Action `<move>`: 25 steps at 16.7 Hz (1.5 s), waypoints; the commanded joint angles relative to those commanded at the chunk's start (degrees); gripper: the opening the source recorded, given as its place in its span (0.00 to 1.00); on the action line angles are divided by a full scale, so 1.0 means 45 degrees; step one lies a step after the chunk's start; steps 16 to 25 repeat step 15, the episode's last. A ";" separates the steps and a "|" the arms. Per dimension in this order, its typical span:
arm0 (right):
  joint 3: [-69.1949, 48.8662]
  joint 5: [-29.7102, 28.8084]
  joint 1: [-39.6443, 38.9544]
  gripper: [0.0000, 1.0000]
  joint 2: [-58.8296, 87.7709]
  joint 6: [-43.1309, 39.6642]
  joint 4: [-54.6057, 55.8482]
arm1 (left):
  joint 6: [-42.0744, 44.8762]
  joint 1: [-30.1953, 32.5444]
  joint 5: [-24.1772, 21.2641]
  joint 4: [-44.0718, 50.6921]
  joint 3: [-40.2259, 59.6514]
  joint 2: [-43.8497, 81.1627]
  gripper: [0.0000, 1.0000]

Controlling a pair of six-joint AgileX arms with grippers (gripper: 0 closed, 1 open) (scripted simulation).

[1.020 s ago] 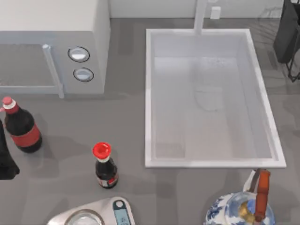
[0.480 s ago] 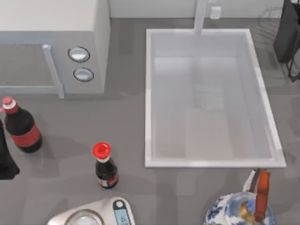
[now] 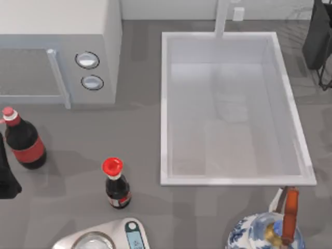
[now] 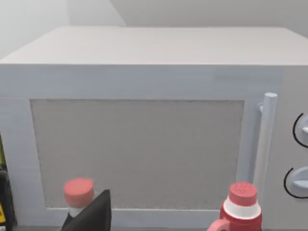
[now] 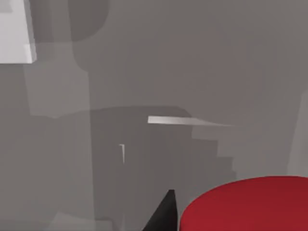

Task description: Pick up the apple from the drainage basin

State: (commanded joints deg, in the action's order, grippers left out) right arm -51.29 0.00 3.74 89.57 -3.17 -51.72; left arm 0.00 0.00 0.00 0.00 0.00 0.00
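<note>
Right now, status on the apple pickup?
Left claw parked at table's left edge, near the microwave. Right claw shut on the apple, outside the drainage basin. Nothing in the way.

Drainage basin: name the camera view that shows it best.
Top view: the drainage basin lies whole beneath it, raised rim all round and pale bottom. The right wrist view has a white corner that may be its rim; I cannot tell. The left wrist view faces the microwave.
</note>
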 joint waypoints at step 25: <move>0.0000 0.0000 0.0000 1.00 0.0000 0.0000 0.0000 | 0.0000 0.0000 0.0000 0.0000 0.0000 0.0000 1.00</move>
